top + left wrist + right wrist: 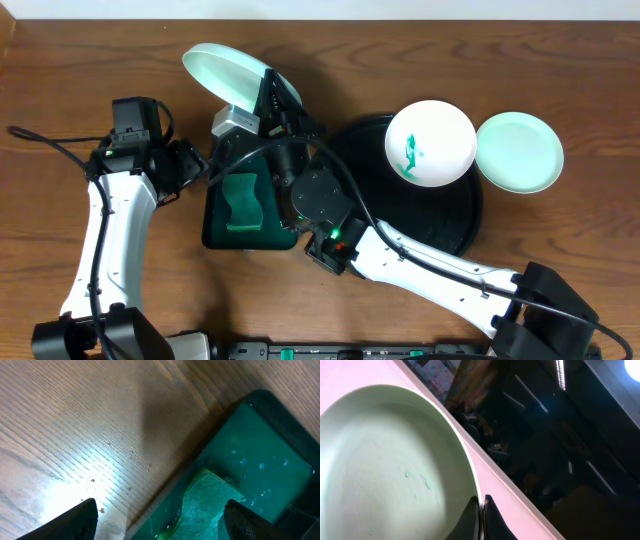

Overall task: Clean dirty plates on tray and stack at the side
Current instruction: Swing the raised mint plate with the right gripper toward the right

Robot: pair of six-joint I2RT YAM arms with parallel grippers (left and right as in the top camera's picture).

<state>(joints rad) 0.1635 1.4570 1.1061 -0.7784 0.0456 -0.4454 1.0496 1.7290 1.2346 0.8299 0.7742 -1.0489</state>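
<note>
Right end effector (481, 510) pressed together on the rim of a mint plate (228, 72), holding it tilted up on edge above the far end of the green tray (212, 236), clear of the desk (560, 270). Left end effector (162, 521) spread wide and empty, hovering low at the green tray's left edge, with the sponge (205, 502) lying just ahead between its fingers. Sponge's long axis along the green tray's length, toward and away from the robot. Left arm clearly the nearer to it; probably next a reach down for the sponge, to wipe the held plate. White plate (430, 143), smeared green, on the black tray (440, 220); second mint plate (520, 152) just beside it at the tray's right rim. Wood-grain desk, glaring bright under the left end effector. Behind the held plate, a dim room with strip lights.
</note>
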